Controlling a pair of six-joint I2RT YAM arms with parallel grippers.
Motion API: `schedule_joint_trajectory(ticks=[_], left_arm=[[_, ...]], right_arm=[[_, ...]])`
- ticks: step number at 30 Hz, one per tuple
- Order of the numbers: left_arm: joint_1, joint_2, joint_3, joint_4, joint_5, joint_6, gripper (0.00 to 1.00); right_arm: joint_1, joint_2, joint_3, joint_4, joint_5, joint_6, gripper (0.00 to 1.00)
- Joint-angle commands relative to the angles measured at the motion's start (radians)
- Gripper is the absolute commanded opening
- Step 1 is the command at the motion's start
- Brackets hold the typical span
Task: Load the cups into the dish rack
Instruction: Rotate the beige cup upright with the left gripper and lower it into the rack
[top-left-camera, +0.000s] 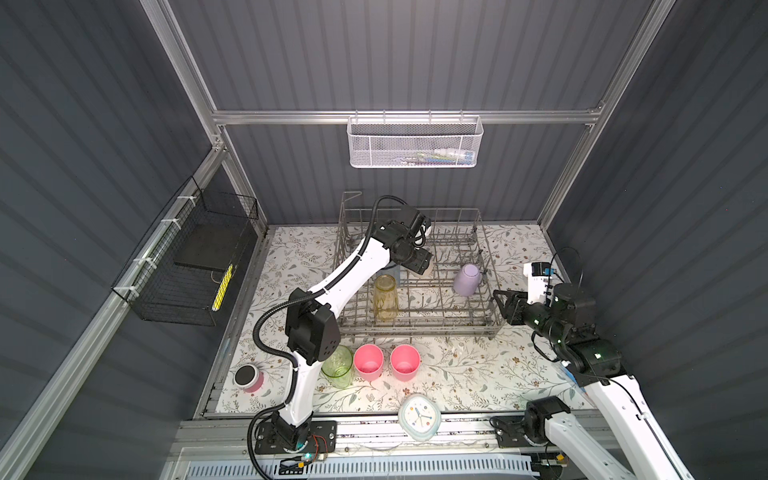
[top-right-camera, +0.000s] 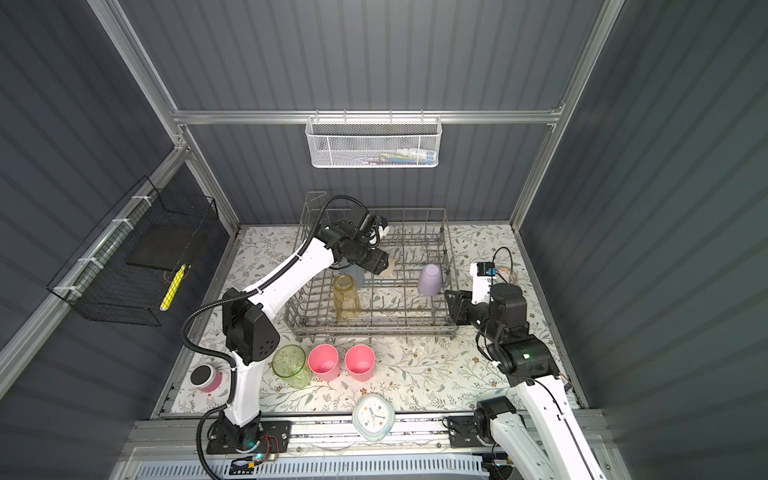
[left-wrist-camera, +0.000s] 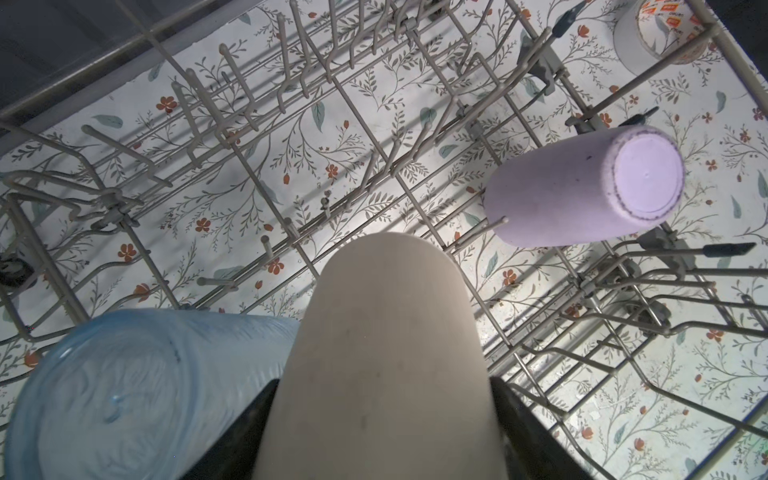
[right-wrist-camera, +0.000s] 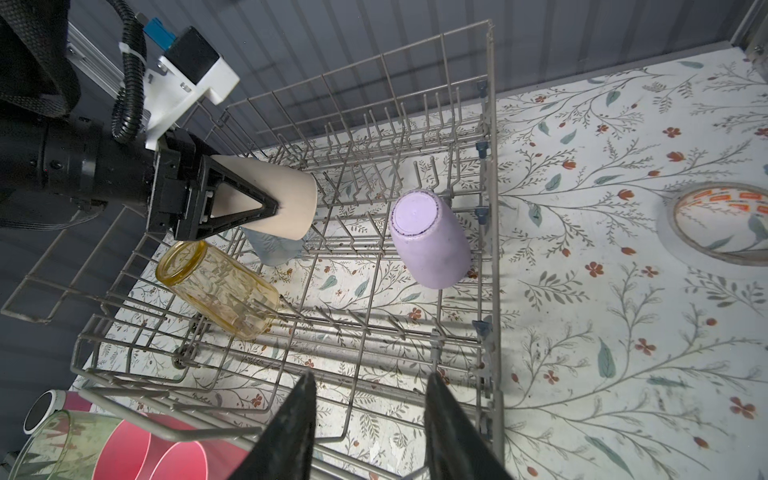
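— Three cups sat in the dish rack (top-left-camera: 415, 330): yellow cup (top-left-camera: 385, 297), lavender cup (top-left-camera: 467, 279), blue cup (left-wrist-camera: 124, 395). Which step were you on?
— Fourth cup. Your left gripper (top-left-camera: 420, 262) was closed around the beige cup (right-wrist-camera: 291, 191), tilted, low inside the rack, just beside the blue cup.
— Your right gripper (right-wrist-camera: 370, 386)?
— Jaws partly apart, empty, outside the rack's near right corner.
— Next?
— Likely you had to seat the beige cup, let go, then fetch the green cup (top-left-camera: 337, 365) and both pink cups (top-left-camera: 368, 361) (top-left-camera: 404, 361) in front of the rack.
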Motion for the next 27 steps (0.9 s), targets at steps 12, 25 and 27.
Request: schedule_joint_trajectory(ticks=[12, 25, 27], left_arm=[[-0.019, 0.105, 0.118, -0.048, 0.008, 0.035, 0.65], [-0.035, 0.192, 0.215, -0.116, -0.046, 0.060, 0.65], [-0.038, 0.208, 0.226, -0.133, -0.072, 0.066, 0.65]], right_arm=[[-0.015, 0.001, -0.019, 0.011, -0.019, -0.001, 0.44], [-0.026, 0.004, -0.030, 0.012, -0.030, -0.002, 0.44], [-0.028, 0.004, -0.033, 0.013, -0.033, 0.000, 0.44]])
